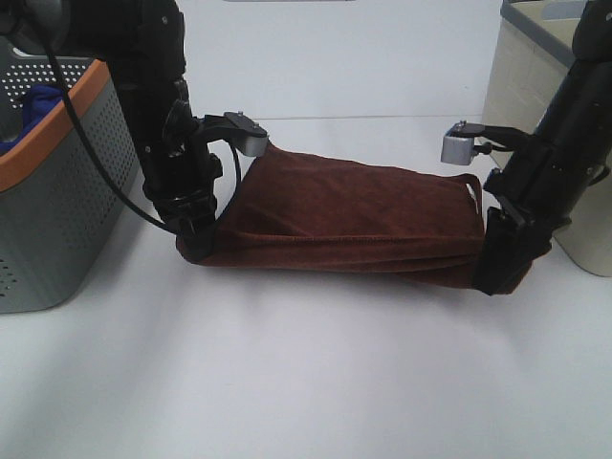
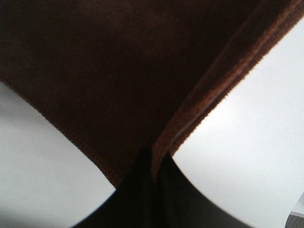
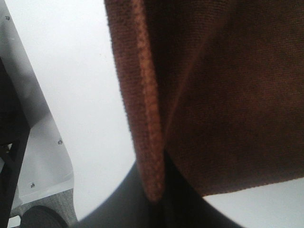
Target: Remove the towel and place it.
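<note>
Exterior high showed the towel (image 1: 344, 215) stretched between left hand (image 1: 196, 244) and right hand (image 1: 497, 273), both clenched on it; wrist views showed its cloth and hems up close.

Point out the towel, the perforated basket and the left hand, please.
towel (image 1: 354, 206): exterior high view, middle of its upper fold.
basket (image 1: 57, 201): exterior high view, its perforated grey wall.
left hand (image 1: 196, 244): exterior high view, fingertips pinching the towel's corner.

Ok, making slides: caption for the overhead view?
Both grippers, left and right, hold the brown towel stretched above the white table.
</note>
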`<state>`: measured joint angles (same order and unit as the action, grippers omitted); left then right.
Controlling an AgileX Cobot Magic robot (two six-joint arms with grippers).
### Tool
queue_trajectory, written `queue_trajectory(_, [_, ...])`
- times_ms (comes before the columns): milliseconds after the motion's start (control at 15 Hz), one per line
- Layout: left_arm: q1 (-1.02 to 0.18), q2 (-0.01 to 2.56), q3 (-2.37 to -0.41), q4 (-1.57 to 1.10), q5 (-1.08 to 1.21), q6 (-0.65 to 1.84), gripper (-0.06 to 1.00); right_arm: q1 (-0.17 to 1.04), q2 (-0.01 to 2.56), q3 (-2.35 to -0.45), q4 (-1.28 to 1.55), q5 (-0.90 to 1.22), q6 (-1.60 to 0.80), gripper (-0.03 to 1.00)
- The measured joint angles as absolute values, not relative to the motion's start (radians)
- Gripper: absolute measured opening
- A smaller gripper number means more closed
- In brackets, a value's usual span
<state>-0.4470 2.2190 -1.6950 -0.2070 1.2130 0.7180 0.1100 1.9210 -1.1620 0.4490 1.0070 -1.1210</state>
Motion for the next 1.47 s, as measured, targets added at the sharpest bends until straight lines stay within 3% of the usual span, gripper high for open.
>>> queue_trajectory(267, [-0.447, 2.219, -1.695, -0.203, 1.213, 0.718, 0.06, 0.110, 1.921, -1.147, 0.478, 0.992, -1.115, 0.00])
queue_trajectory(400, [-0.447, 2.219, -1.694, -0.200, 1.214, 0.700, 0.14, 0.110, 1.921, -1.147, 0.481, 0.991, -1.088, 0.00])
queue_trajectory(467, [-0.447, 2.219, -1.694, -0.199, 1.214, 0.684, 0.34, 0.110, 1.921, -1.147, 0.483, 0.987, -1.022, 0.20])
queue_trajectory(667, [-0.447, 2.219, -1.694, -0.200, 1.214, 0.627, 0.71, 0.110, 1.921, -1.144, 0.484, 0.928, -0.838, 0.71])
queue_trajectory(800, [-0.447, 2.219, -1.694, -0.201, 1.214, 0.613, 0.81, 0.110, 1.921, -1.144, 0.484, 0.919, -0.785, 0.88])
queue_trajectory(933, [-0.447, 2.219, -1.694, -0.203, 1.214, 0.609, 0.85, 0.110, 1.921, -1.144, 0.485, 0.928, -0.723, 0.94])
queue_trajectory(1467, [-0.447, 2.148, -1.801, -0.222, 1.213, 0.416, 0.85, 0.110, 1.849, -1.404, 0.507, 1.081, -0.506, 0.95])
